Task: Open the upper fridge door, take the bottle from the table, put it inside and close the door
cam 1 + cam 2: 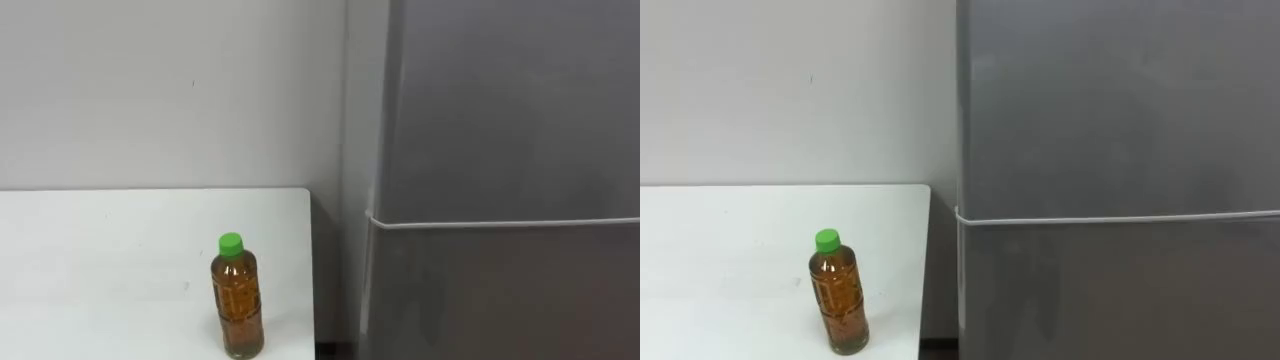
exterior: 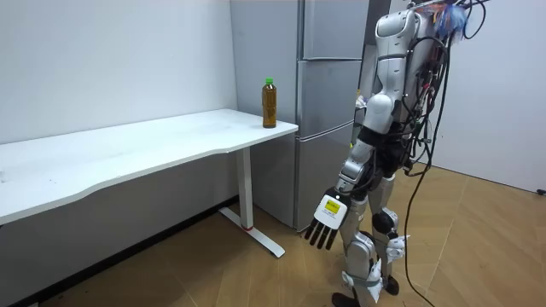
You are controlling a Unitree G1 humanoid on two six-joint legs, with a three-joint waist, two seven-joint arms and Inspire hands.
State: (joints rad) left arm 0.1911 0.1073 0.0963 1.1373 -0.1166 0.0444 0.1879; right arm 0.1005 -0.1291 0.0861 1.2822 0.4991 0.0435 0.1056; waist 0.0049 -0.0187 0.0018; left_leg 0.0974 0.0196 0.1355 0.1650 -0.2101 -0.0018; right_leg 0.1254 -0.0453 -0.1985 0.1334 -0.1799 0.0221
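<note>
Bottle (image 1: 238, 298): upright on table (image 1: 100, 250) corner, beside shut fridge (image 1: 500, 150). Left hand (image 2: 327, 223): hanging low, fingers straight, apart; bottle above, well forward.

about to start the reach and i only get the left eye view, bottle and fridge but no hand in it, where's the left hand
observer: the left hand hangs low beside the thigh, fingers straight, holding nothing
operator: and where does the robot stand
observer: upright on the wooden floor before the fridge, past the table's end
operator: bottle's base is cut off for me
observer: the bottle stands fully on the table, at the corner nearest the fridge
</note>
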